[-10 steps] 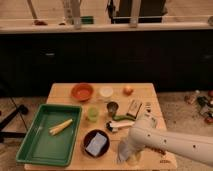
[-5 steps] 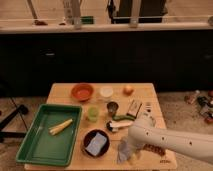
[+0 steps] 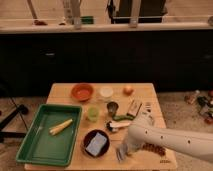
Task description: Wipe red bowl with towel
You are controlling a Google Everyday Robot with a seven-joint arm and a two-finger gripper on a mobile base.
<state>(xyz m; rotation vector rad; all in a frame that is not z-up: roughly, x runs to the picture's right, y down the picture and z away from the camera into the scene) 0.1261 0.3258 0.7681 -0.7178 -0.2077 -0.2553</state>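
My claw [image 3: 121, 153] hung low by the table's [image 3: 64, 91] front edge, right of middle, just beside the dark bowl [image 3: 85, 141] holding the pale blue pad [image 3: 96, 144]; wide, narrow or gripping, I could not tell. The red bowl [image 3: 82, 92] sat near the back edge, left of middle, well apart from my claw. I could not pick the towel out from the grey under my claw.

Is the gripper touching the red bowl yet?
Apart. The camera view shows the gripper low at the table's near edge, while the red bowl sits at the far side, with the green cup between them.
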